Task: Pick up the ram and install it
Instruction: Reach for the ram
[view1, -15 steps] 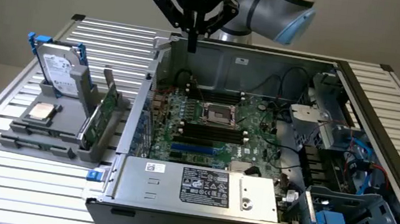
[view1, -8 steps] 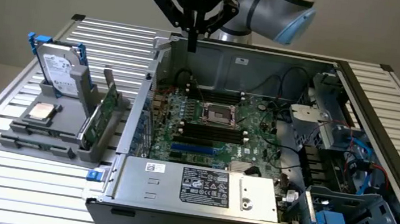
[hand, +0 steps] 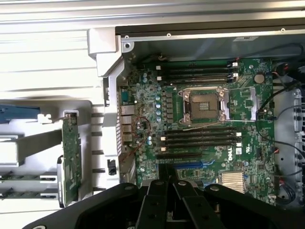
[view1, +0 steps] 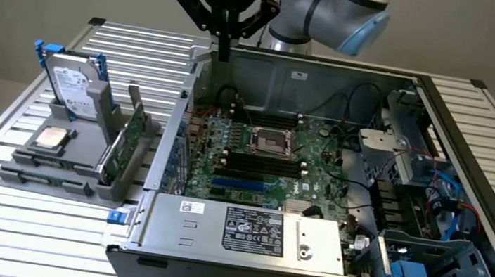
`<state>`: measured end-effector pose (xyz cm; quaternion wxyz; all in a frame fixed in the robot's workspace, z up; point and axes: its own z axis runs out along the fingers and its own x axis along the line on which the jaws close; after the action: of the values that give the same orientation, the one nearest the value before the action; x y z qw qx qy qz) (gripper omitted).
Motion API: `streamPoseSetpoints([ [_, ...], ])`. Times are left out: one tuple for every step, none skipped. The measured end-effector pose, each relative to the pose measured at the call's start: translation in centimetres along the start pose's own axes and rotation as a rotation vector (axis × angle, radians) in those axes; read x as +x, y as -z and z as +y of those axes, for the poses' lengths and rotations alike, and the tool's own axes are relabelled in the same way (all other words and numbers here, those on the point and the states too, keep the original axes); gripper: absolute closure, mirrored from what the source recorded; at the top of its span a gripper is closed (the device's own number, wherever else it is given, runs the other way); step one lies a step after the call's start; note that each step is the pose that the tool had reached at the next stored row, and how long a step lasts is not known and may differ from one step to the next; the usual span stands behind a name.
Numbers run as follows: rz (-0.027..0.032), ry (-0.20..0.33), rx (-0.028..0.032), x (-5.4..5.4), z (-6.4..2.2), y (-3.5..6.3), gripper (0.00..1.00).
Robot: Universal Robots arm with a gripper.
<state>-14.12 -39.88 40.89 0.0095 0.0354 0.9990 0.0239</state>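
Gripper (hand: 167, 168): nearest the wrist camera, hanging over the motherboard (hand: 205, 119) inside the computer case (view1: 471, 159); from outside it sits above the case's back corner.
Fingers (hand: 155, 200): drawn together, with nothing green visible between them.
Ram (hand: 21, 178): a thin green strip that I take for the stick, lying in the grey holder (view1: 44, 181) outside the case, well apart from the gripper.
Progress: by my reading the pick-up is not done. No stick is in the fingers and none stands in the memory slots (hand: 200, 138), so both the lifting and the seating are left.
Memory slots: two banks inside the case, one on each side of the CPU socket (hand: 204, 102). Each looks like four black slots, all seemingly empty.
Green strips in the holder: two, lying parallel; whether both are ram I cannot tell.
Expansion card (view1: 129, 139): one, upright in the holder, just outside the case wall.
Hard drive (view1: 77, 87): one, silver with blue rails, standing at the holder's end farther from the case.
Power supply (view1: 246, 229): one, along the case's front edge.
Tabletop (view1: 18, 238): one slatted metal surface carrying the case and the holder.
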Motion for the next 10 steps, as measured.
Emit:
streamPoseSetpoints([
  [0.0009,0.000,-0.0001,0.4,-0.03,0.00,0.89],
  [0.0018,0.000,0.0000,0.9,-0.07,0.01,0.89],
  [0.0024,0.000,0.0000,1.4,-0.10,0.01,0.89],
  [0.0034,0.000,0.0001,1.8,-0.13,0.01,0.89],
  [0.0050,0.000,0.0002,2.3,-0.16,0.01,0.89],
  [0.0069,0.000,0.0004,2.7,-0.19,0.01,0.89],
  [0.0095,-0.001,0.0007,3.2,-0.23,0.01,0.89],
  [0.0122,-0.001,0.0008,3.6,-0.26,0.00,0.89],
  [0.0150,-0.001,0.0009,4.1,-0.29,-0.02,0.89],
  [0.0175,-0.001,0.0011,4.5,-0.33,-0.05,0.89],
])
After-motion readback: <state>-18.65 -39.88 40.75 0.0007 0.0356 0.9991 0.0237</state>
